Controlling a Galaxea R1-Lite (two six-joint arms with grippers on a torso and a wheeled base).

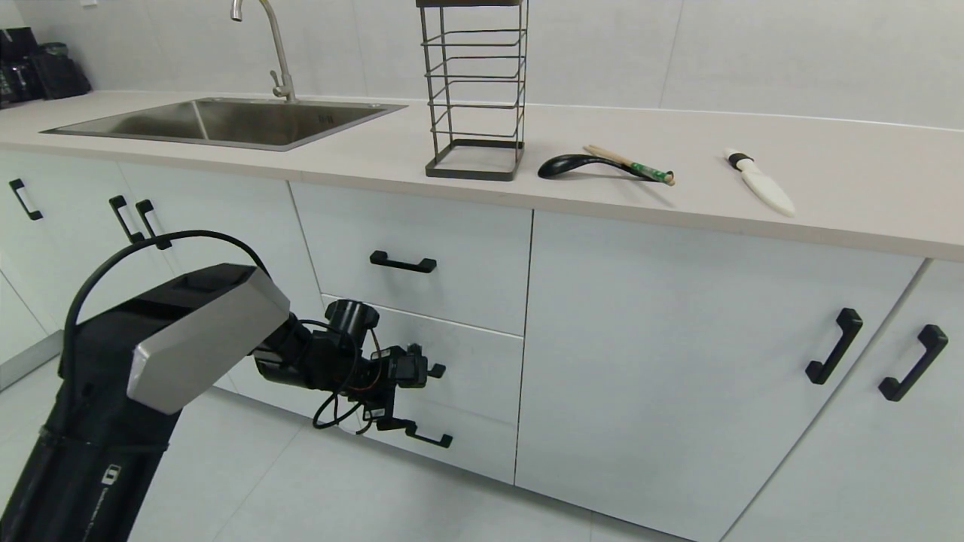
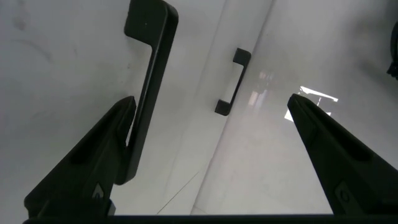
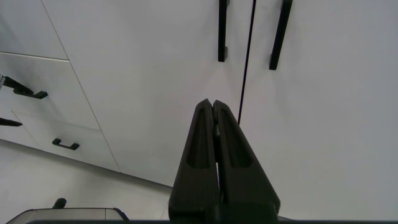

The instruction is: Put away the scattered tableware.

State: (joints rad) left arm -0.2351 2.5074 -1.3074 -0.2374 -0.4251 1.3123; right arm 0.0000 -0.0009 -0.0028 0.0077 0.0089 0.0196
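I'm holding my left claw (image 2: 211,102) spread wide at the drawer handle (image 2: 148,81) — I'm aiming to centre the bar before closing.

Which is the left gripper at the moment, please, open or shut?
Open: the left gripper has its fingers wide apart, with a drawer handle next to one of them.

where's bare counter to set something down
Bare counter lies between the sink and the wire rack, between the chopsticks and the white knife, and right of the knife. It is crowded where the black spoon and chopsticks lie beside the rack.
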